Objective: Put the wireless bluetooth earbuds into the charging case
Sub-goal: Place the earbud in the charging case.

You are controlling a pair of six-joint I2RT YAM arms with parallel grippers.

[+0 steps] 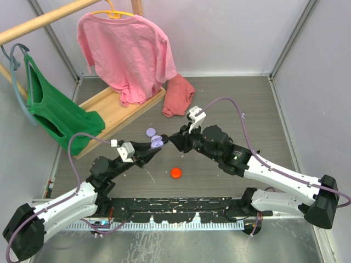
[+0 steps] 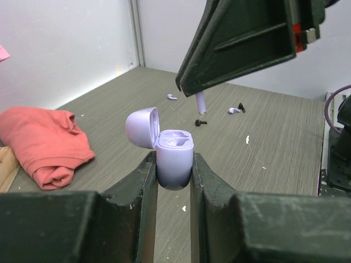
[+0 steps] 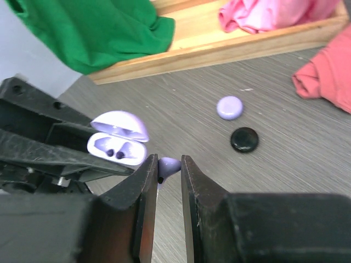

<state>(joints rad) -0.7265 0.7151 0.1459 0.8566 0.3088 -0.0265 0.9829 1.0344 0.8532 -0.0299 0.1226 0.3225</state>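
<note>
1. The left claw (image 2: 173, 160) is almost closed. Its two black fingers squeeze the charging case (image 2: 175, 143) by its sides. The case stands upright between them.
2. The charging case is lavender, smooth and shiny, with a rounded bottom. Its lid (image 2: 142, 127) is flipped open to one side. Inside are two little hollow beds.
3. The right claw (image 3: 168, 160) is almost closed too. It pinches one lavender earbud (image 3: 168, 166) between the ends of its fingers.
4. From the left wrist camera, the earbud's thin stem pokes down out of the right claw. It is higher than the open case, close to it, and not touching it.
5. More loose earbud bits (image 2: 236, 110) lie on the table behind the case. Some are small and lavender, and there is a tiny black bit (image 2: 201, 122). They are well apart from the case.
6. The table (image 1: 230, 104) is grey with thin lines running across it, a bit like wood grain.
7. A lavender puck (image 3: 230, 107) and a black puck (image 3: 244, 139) lie flat, just beside each other. Both are round and smooth. An orange-red puck (image 1: 175, 172) lies between the two arms.
8. A soft, crumpled red cloth (image 2: 46, 142) lies on the table. A pink shirt (image 1: 126, 49) hangs on a yellow hanger. A green top (image 1: 55, 112) droops onto a wooden frame (image 1: 112, 109).
</note>
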